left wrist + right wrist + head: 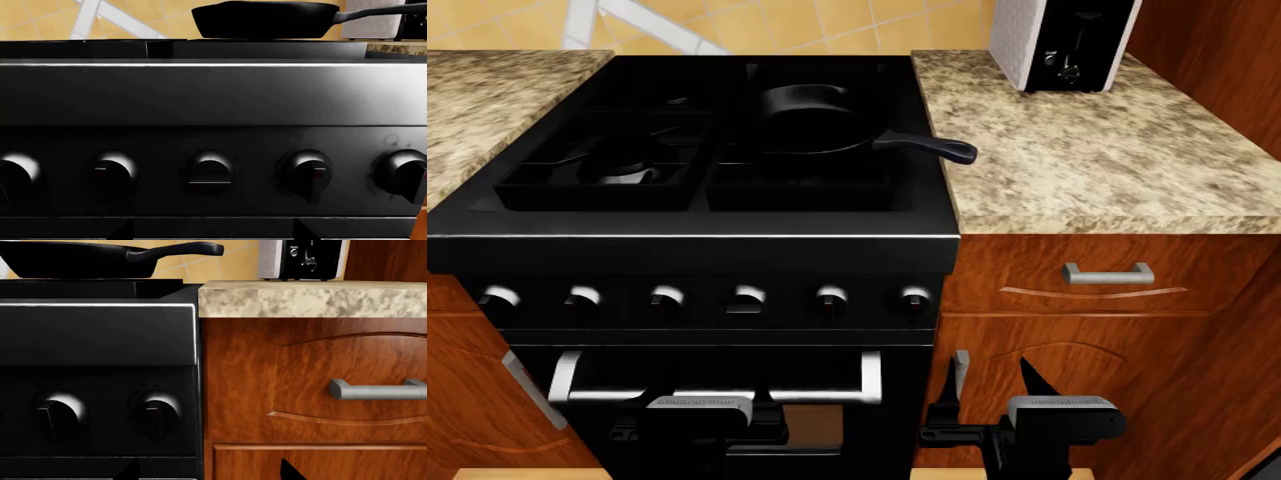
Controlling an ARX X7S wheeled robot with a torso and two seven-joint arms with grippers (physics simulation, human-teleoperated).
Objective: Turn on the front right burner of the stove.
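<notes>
The black stove (694, 250) fills the left of the head view, with six silver-tipped knobs (746, 298) in a row on its front. The front right burner (794, 182) is dark under the right grate. My left gripper (701, 408) is open and empty before the oven door, below the knobs; its tips frame the fourth knob (210, 172), whose grip lies horizontal. My right gripper (994, 385) is open and empty, low in front of the cabinet just right of the stove. The right wrist view shows the two rightmost knobs (157, 415).
A black pan (801, 118) stands on the right grate behind the front burner, handle (941, 149) pointing right. The front left burner has a glossy cap (627, 172). A toaster (1061, 40) stands on the granite counter (1068, 160). A drawer handle (1108, 272) and the oven handle (601, 392) jut out.
</notes>
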